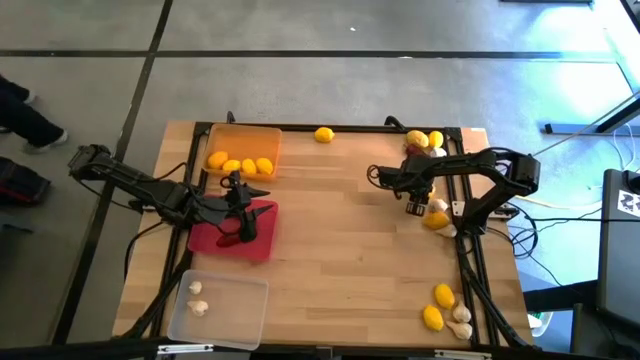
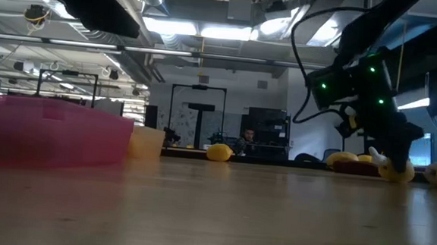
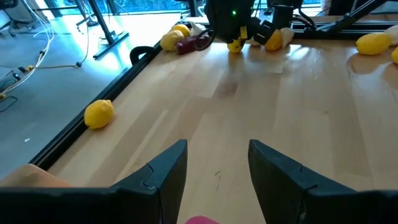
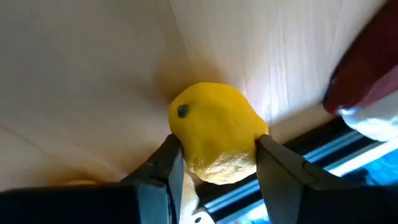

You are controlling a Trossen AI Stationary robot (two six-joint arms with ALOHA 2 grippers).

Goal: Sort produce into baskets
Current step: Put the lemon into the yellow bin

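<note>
Between the right pincer's (image 4: pixel 214 163) fingers shows a yellow lemon (image 4: pixel 216 132).

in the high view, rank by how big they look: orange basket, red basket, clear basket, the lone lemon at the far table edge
1. clear basket, largest
2. red basket, though the left arm hides part of it
3. orange basket
4. lone lemon, far the smallest
</note>
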